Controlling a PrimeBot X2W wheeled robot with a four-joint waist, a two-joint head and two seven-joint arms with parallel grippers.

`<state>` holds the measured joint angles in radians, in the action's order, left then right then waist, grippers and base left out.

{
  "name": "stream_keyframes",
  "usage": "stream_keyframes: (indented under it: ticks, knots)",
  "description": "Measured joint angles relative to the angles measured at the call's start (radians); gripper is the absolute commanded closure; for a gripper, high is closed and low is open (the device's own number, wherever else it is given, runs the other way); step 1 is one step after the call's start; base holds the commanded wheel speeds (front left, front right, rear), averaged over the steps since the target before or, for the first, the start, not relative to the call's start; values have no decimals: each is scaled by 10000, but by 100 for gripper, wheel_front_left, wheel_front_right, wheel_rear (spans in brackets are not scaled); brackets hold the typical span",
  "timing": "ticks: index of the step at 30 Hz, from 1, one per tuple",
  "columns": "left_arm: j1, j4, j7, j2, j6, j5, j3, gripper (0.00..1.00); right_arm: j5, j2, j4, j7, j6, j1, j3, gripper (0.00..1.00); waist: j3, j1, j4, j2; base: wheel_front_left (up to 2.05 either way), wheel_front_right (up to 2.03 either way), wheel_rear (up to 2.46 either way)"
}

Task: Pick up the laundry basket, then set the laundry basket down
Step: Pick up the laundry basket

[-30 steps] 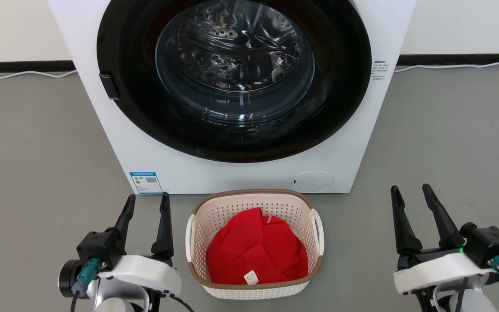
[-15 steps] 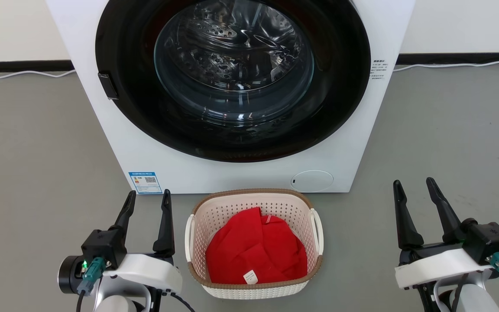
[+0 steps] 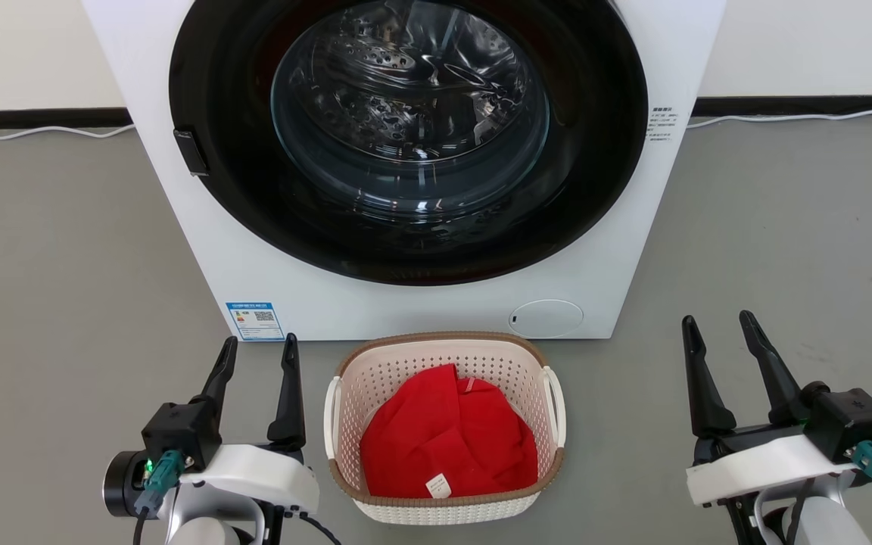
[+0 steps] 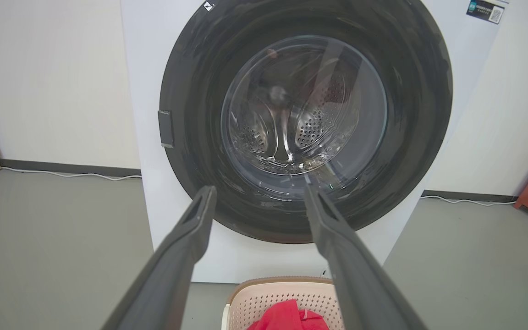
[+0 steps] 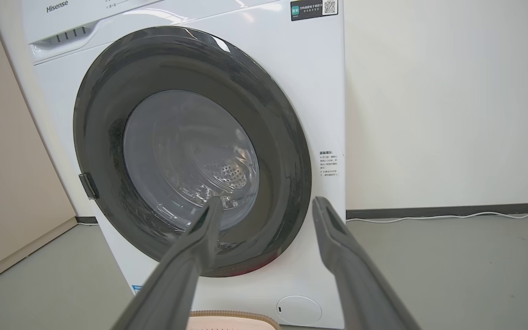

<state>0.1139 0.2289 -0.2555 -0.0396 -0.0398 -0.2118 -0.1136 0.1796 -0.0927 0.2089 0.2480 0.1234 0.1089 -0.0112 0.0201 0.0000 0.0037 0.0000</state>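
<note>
Jaws spread either side of the laundry basket (image 3: 443,501) at bottom centre: left gripper (image 3: 260,341) near its left rim, right gripper (image 3: 715,319) well apart across bare floor (image 3: 625,431); washer (image 3: 602,250) just behind.

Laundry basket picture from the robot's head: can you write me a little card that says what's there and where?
basket: cream-white perforated plastic laundry basket with brown rim, on the grey floor, in front of the white front-loading washer
inside: crumpled red cloth with a small white tag
left tool: open, close beside the basket's left handle, not touching
right tool: open, farther off to the right, empty
</note>
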Motion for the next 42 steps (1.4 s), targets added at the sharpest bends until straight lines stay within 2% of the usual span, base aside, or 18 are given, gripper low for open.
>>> stream_keyframes:
  ticks: [29, 42]
  knots:
    - [0, 40, 0, 0, 0, -94, -42, 0, 113, -58, 29, 0, 0, -1, 111, 0, -17, 0, -81, 0, 0, 0, 0]
    - [47, -25, 0, -2, 19, -77, -42, 0, 186, -75, 31, 0, 0, 14, 159, 0, 344, 0, -140, 0, 0, 0, 0]
